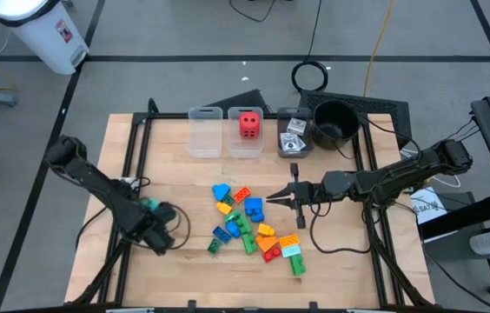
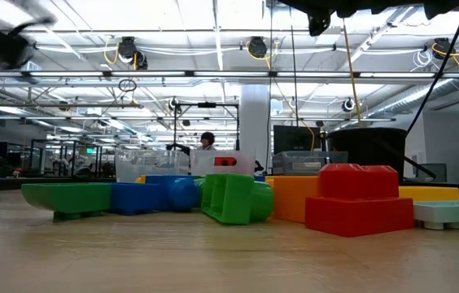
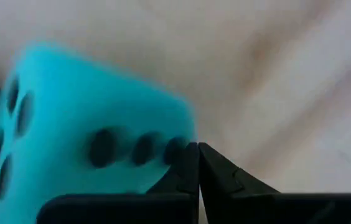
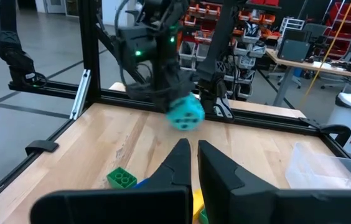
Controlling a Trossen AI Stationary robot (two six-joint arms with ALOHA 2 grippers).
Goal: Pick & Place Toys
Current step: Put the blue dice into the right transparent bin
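A teal black-dotted die (image 3: 88, 130) shows blurred right beside my left gripper (image 3: 198, 163), whose fingers are shut with nothing between them. In the high view the die (image 1: 149, 204) is at the table's left, by my left gripper (image 1: 162, 228). It also shows in the right wrist view (image 4: 185, 114), under the left arm. My right gripper (image 4: 193, 152) is shut and empty, level, just right of the pile of bricks (image 1: 249, 222). A red die (image 1: 248, 123) lies in a clear bin. Cards (image 1: 294, 135) lie in another bin. My left gripper has the teal die's dotted face (image 3: 163, 149) next to the outer side of one shut finger (image 3: 185, 171). Whether the finger touches the die, I cannot tell. The die is not between the fingers.
Two clear bins (image 1: 205, 132), a dark grey bin and a round black pot (image 1: 334, 122) stand along the far edge. In the low view, green (image 2: 233, 198), blue (image 2: 152, 195), orange and red (image 2: 358, 198) bricks fill the middle. Black frame rails (image 1: 136, 161) run along the table's sides.
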